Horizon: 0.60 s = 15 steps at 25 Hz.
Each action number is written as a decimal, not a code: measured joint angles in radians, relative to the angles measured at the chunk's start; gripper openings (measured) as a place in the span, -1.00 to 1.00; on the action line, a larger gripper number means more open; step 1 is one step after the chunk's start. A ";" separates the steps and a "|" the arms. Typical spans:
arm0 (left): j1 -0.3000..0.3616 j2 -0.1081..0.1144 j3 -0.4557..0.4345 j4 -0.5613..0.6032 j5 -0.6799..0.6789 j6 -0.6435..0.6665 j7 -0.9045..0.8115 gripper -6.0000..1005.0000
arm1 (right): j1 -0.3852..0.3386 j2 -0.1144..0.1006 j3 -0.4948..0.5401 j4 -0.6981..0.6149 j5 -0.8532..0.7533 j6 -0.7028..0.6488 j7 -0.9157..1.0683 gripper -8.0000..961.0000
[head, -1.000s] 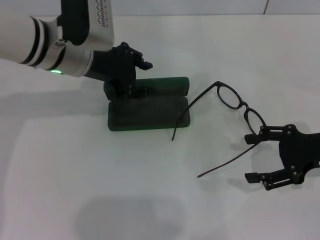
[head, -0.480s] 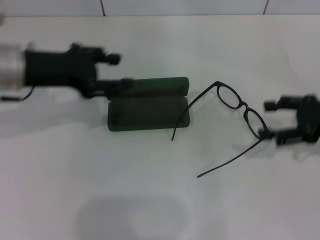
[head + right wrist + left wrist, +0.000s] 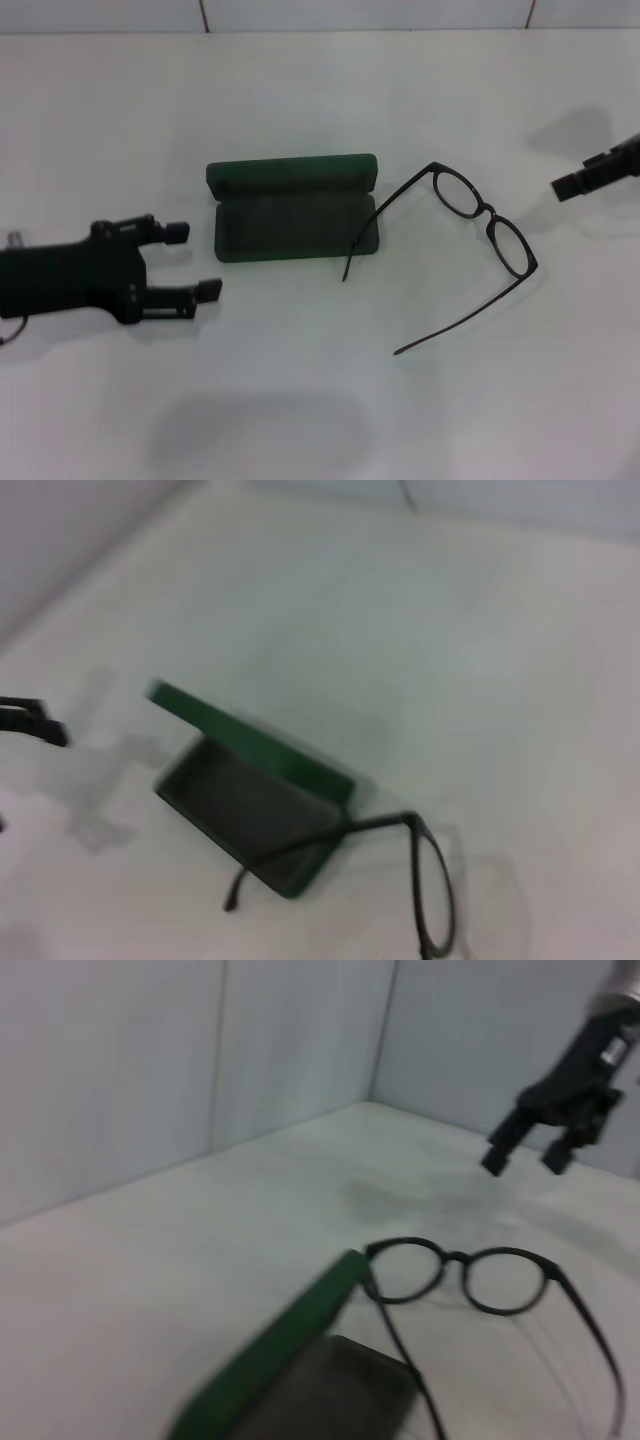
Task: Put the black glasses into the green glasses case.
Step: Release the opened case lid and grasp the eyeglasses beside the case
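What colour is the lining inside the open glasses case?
Dark grey-green, darker than the green shell of the green glasses case; the head view shows it best.

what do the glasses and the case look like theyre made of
The black glasses: thin, slightly shiny black frame, probably plastic or coated metal. The green glasses case: rigid shell holding its lid open, matte dark green outside, with a dull grey-green lining that looks like felt.

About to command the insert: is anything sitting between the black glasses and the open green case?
Nothing visible. The thin black-framed glasses lie on the table directly beside the open dark green hinged case, one temple arm resting over its edge. Its lined tray looks empty.
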 joint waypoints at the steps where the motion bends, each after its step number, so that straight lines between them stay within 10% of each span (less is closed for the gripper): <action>1: 0.005 0.001 -0.001 -0.024 -0.001 0.003 0.023 0.75 | 0.042 0.011 0.000 0.004 -0.055 0.000 0.049 0.64; 11: 0.039 0.001 -0.001 -0.087 0.005 0.012 0.122 0.78 | 0.279 0.206 -0.007 0.011 -0.513 0.071 0.314 0.63; 15: 0.039 0.002 0.004 -0.088 0.007 0.013 0.125 0.78 | 0.285 0.249 -0.008 0.012 -0.563 0.095 0.328 0.62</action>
